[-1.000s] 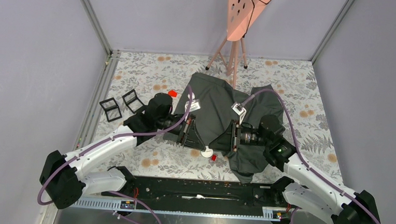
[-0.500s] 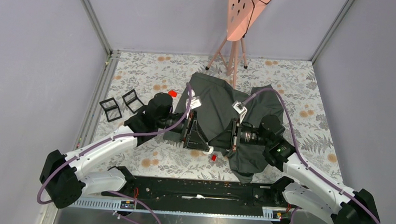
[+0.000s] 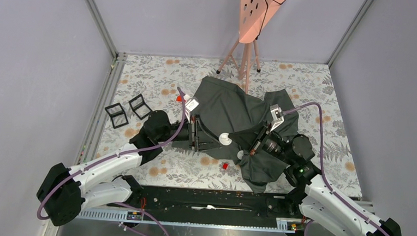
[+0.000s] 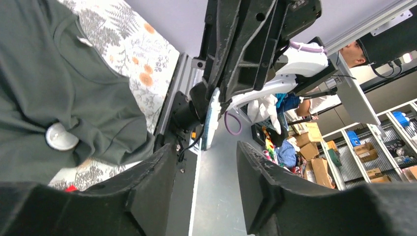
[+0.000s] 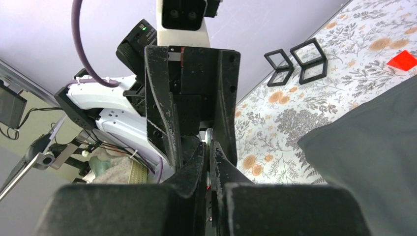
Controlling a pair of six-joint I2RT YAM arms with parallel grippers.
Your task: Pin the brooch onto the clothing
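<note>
Your cell was walled by plain lilac panels [image 3: 35, 58] set in grey aluminium corner posts [image 3: 96, 18]. A grey-and-orange floral cloth [image 3: 154, 73] covered your table. A pink perforated board on a tripod [image 3: 253, 14] stood at the back, and brown cardboard boxes on metal shelving [image 4: 366, 147] showed beyond.

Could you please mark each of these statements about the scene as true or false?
1. The left gripper is open with nothing between its fingers. True.
2. The right gripper is open and empty. False: its fingers are shut on a thin white piece, seen edge-on from the left wrist.
3. A white round piece lies on the T-shirt. True.
4. The two black frames lie on top of the T-shirt. False: they lie on the floral table, to the left of the shirt and apart from it.
</note>
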